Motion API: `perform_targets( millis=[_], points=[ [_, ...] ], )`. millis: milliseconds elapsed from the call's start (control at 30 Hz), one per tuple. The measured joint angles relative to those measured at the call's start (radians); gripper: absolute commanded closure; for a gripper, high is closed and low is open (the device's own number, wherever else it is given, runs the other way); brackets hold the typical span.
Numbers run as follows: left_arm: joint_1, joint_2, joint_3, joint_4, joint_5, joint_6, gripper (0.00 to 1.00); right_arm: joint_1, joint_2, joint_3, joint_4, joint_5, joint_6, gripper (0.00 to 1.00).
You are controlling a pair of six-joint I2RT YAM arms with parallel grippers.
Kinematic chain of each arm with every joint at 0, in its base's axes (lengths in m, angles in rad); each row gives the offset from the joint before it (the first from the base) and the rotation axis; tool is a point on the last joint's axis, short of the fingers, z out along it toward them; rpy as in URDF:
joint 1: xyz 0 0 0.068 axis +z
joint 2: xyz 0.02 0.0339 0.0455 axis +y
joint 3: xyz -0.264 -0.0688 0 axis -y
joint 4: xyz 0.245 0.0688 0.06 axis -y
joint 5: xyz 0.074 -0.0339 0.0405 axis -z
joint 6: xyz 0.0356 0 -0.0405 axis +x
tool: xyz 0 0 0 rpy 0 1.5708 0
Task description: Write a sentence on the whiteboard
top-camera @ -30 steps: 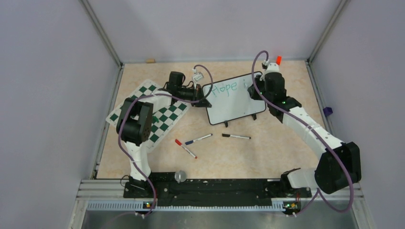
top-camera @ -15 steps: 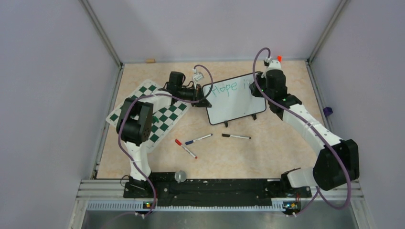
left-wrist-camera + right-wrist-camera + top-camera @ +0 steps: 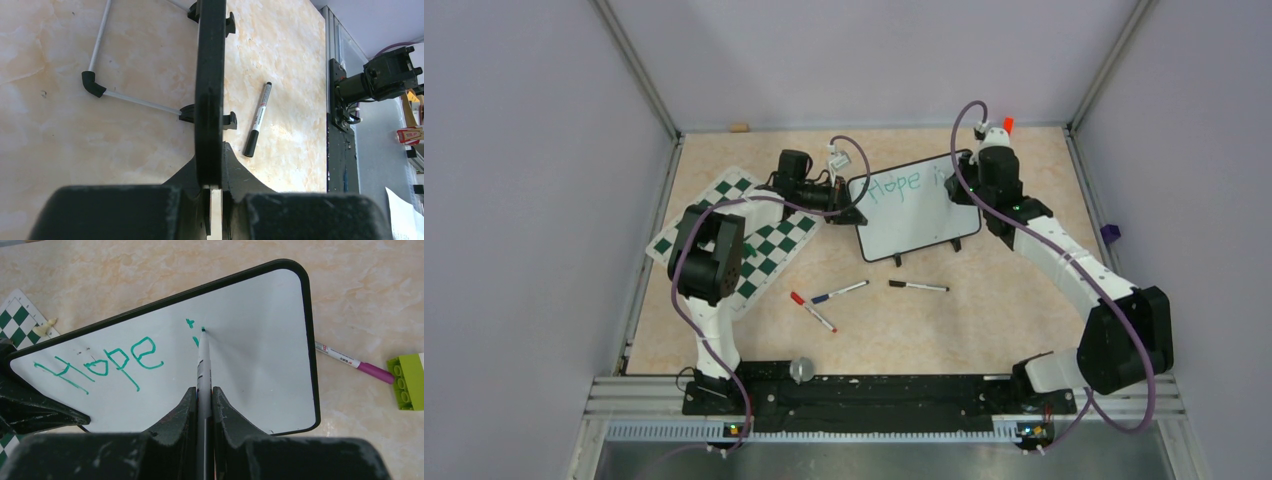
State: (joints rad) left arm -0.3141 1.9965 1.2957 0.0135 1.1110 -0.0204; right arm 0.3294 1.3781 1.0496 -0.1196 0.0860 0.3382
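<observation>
Only the right wrist view showed the right fingers (image 3: pixel 204 395) clamped on a marker (image 3: pixel 202 357), its tip on the sentence (image 3: pixel 100 362). The left fingers (image 3: pixel 214 172) pinched the whiteboard (image 3: pixel 912 208), which lay crosswise on the far desk (image 3: pixel 984 320).

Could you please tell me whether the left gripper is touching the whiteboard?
Touching. The left wrist view shows the left gripper closed on the whiteboard, its jaws pressed against both sides of the black frame edge.

On your beige marble-patterned tabletop (image 3: pixel 984 320), a green-and-white chequered mat (image 3: pixel 769 250) lies at left, near the small black-framed whiteboard (image 3: pixel 919 215) standing on its feet. Nearer you lie a red-capped white marker (image 3: pixel 813 312), a blue-capped white marker (image 3: pixel 840 291) and a black-capped white marker (image 3: pixel 918 286). Off the board's edge lie a purple-capped marker (image 3: pixel 352 362) and a lime plastic brick (image 3: pixel 406 381).
</observation>
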Motion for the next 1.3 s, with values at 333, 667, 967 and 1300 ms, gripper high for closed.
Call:
perform_targets(
  millis=[333, 667, 967, 1300],
  points=[
    [-0.001, 0.000, 0.001, -0.003, 0.000, -0.004, 1.00, 0.000, -0.004, -0.050, 0.015, 0.003, 0.008, 1.00],
    [-0.001, 0.000, 0.004, -0.011, 0.000, -0.006, 1.00, -0.001, -0.004, -0.067, 0.008, 0.003, 0.014, 1.00],
    [-0.001, 0.000, 0.004, -0.011, -0.001, -0.005, 1.00, -0.002, 0.007, -0.019, 0.009, 0.002, 0.014, 1.00],
    [-0.002, 0.000, 0.005, -0.013, -0.001, -0.003, 1.00, -0.022, 0.008, -0.013, 0.015, 0.000, 0.014, 1.00]
  ],
)
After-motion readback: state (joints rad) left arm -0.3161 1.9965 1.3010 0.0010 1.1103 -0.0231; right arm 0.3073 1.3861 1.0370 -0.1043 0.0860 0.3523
